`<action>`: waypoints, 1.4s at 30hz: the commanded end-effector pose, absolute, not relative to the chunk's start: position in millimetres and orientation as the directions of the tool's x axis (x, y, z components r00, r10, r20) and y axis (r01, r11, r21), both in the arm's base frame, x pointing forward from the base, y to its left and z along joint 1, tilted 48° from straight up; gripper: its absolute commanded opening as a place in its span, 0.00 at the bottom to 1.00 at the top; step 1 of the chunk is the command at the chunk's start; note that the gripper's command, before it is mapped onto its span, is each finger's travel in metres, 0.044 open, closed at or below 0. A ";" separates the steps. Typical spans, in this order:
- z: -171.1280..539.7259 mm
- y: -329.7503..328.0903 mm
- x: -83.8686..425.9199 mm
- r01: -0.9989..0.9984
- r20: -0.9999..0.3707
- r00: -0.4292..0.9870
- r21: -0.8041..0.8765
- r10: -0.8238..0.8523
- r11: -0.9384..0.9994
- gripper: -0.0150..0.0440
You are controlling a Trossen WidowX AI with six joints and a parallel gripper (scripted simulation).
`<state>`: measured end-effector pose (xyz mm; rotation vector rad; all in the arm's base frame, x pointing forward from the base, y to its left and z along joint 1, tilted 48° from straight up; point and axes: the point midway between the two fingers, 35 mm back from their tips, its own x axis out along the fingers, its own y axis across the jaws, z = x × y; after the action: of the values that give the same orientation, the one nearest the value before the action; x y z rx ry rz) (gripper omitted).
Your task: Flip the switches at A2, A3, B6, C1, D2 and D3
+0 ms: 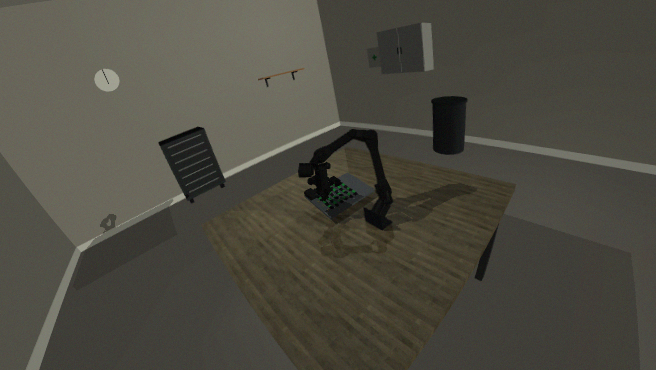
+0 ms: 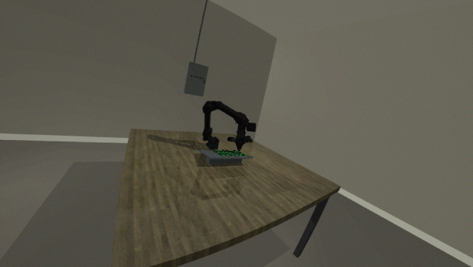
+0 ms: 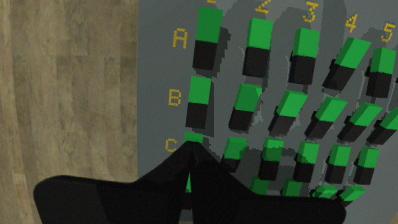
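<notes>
The grey switch panel [image 1: 360, 182] [image 2: 208, 155] [image 3: 154, 70] carries green-and-black rockers. My gripper [image 1: 326, 197] [image 2: 239, 150] [image 3: 191, 147] is shut and empty, pointing down, its tips over switch C1 [image 3: 193, 136]; contact cannot be told. Only C1's green far edge shows. In the wrist view, A2 [image 3: 257, 47] and A3 [image 3: 305, 56] are in full view, green half far and black half near. B6 [image 3: 389, 125] is cut by the right edge. D2 [image 3: 259, 186] is hidden behind the right finger; D3 shows mostly its green part above it. Which ends are raised is hard to tell.
The panel stands on the wooden table [image 1: 300, 270] [image 2: 162, 202]. Neighbouring switches B1 [image 3: 198, 102] and C2 [image 3: 234, 150] are close to the fingers. D1 [image 3: 188, 183] shows partly between them. My arm arches over the panel from its base.
</notes>
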<state>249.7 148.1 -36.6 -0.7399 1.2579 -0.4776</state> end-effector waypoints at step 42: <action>-40.2 143.8 250.6 -0.078 -0.669 0.260 -0.733 -0.696 0.676 0.25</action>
<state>250.8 145.9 -38.9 -0.7401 1.2573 -0.4769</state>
